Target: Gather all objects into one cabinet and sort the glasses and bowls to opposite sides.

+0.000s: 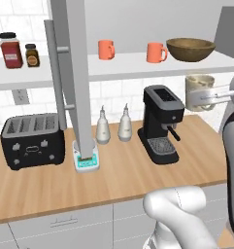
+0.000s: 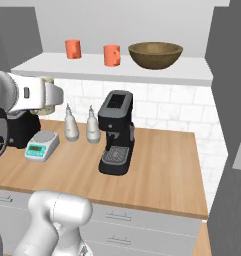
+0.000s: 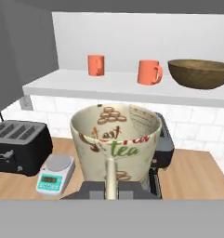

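We see the gripper (image 3: 111, 186) pinching the cream mug (image 3: 115, 145), lettered "tea", at the hand view's centre; both coral mugs (image 3: 96, 65) (image 3: 148, 72) and the wooden bowl (image 3: 201, 73) sit upper right on the cabinet shelf (image 3: 108, 86).

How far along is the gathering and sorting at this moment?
Done: two coral-orange mugs and the wooden bowl sit on the cabinet shelf, bowl rightmost. In hand: the tool is shut on the cream mug, above the counter. Left: shelving it beside the mugs.

Claw (image 1: 202, 96) clamped on cream mug (image 3: 115, 139), arm raised, wrist level.
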### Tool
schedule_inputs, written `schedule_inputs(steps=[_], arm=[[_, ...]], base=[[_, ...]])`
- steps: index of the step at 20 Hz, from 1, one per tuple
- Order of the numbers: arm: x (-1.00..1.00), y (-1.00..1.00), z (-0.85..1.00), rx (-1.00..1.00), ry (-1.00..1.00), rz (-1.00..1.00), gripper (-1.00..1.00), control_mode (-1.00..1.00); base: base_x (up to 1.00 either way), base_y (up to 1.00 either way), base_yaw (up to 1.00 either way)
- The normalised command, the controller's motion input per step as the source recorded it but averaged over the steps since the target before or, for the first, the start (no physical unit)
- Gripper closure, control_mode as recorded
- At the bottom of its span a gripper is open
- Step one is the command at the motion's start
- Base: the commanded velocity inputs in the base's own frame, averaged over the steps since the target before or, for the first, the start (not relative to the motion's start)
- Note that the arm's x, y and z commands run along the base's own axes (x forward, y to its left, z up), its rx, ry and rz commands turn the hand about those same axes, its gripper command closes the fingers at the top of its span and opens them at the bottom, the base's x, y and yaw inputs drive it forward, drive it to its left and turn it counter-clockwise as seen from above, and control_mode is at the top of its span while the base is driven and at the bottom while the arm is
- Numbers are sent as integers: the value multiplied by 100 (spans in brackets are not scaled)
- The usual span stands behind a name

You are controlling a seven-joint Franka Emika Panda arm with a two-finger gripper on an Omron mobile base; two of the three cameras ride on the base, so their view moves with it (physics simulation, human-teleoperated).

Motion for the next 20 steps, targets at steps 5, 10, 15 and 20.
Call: schedule_inputs(steps=[5,10,15,20], arm=[[18,59,36,1,-2,21,100,-100],[34,56,11,2,0,19,100,-100],[47,29,0,1,-2,7,100,-100],[13,1,2,1,-15,1,100,-100]], base=[[0,0,0],[0,0,0],[0,0,0],[0,0,0]])
